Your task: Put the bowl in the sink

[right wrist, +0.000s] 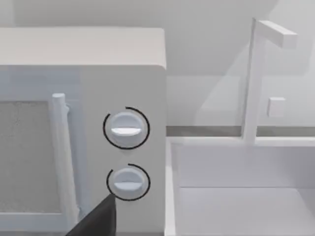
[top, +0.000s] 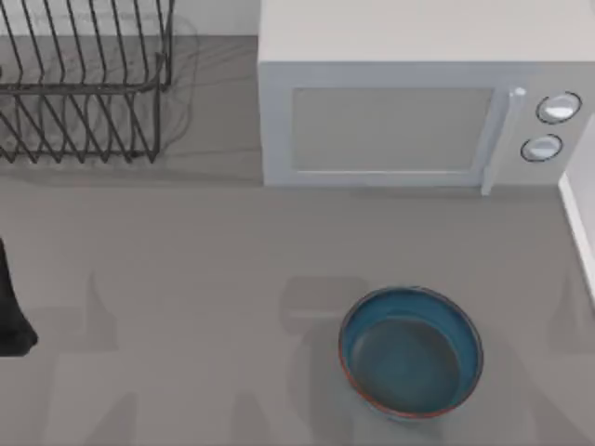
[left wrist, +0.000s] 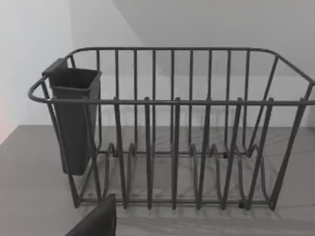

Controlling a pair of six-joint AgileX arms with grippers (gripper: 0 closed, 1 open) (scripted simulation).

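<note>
The bowl sits upright on the bench, in front of the microwave. Whether either tool is open or closed, I cannot tell.

In the top view the rack runs off the upper and left edges, and the microwave loses its top and right side to the frame. The sink shows as a pale sliver at the right edge. A dark piece of the left arm pokes in at the left edge, its tool out of frame. In the right wrist view the sink basin is cut off below and at the side.
</note>
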